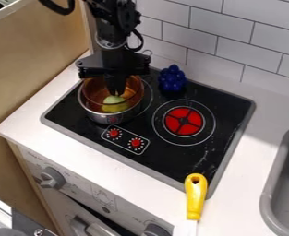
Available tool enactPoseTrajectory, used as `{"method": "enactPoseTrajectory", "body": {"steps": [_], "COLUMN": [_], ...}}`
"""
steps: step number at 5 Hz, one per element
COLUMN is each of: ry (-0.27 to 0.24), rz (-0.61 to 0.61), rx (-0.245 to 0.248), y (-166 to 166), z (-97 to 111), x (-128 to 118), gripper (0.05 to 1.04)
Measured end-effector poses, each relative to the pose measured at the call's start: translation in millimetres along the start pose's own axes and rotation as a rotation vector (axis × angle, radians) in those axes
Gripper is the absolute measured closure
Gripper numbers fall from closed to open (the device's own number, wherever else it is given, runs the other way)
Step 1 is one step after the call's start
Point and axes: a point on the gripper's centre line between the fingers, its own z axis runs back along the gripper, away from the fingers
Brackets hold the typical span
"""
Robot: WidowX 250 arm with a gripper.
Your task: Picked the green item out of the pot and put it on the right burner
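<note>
Where the upper left of the frame holds 1 metal pot (99, 117) with a coppery inside, 1 yellow-green item (114, 107) lies within it, near the side of the pot that faces the lower edge of the frame. Its outline looks rounded, with a paler top, and part of it is hidden, so which way it points and how its long axis runs cannot be told.

The 1 black gripper (116, 93) hangs down into the pot, right at the item's upper side. It is closed or closing, but whether it is gripping the item cannot be told.

The pot sits on the left part of 1 black stovetop (162, 161). Near the center of the frame, to the right of the pot, is 1 right burner (183, 121) with a red middle. Above that burner stands 1 dark blue, knobbly cluster (171, 78). Below the pot, 2 red dials (135, 142) share 1 outlined panel.

Toward the lower right, 1 yellow-handled utensil (195, 196) overlaps the stovetop's corner, its long axis running nearly up and down the frame. At the right edge is 1 gray sink (271, 193).
</note>
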Motion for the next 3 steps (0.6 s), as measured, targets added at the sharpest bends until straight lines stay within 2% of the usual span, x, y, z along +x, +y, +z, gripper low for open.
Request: {"method": "enactPoseTrajectory", "body": {"steps": [1, 2, 3], "ry": [-0.013, -0.027, -0.027], "rz": [-0.001, 0.016, 0.023], "rx": [0.015, 0.017, 0.019], "y": [-0.5, -1.9, -1.8], "z": [-1.0, 2.9, 3.7], "x": [-2.1, -0.8, -2.1], "gripper": [0.888, 0.652, 0.354]}}
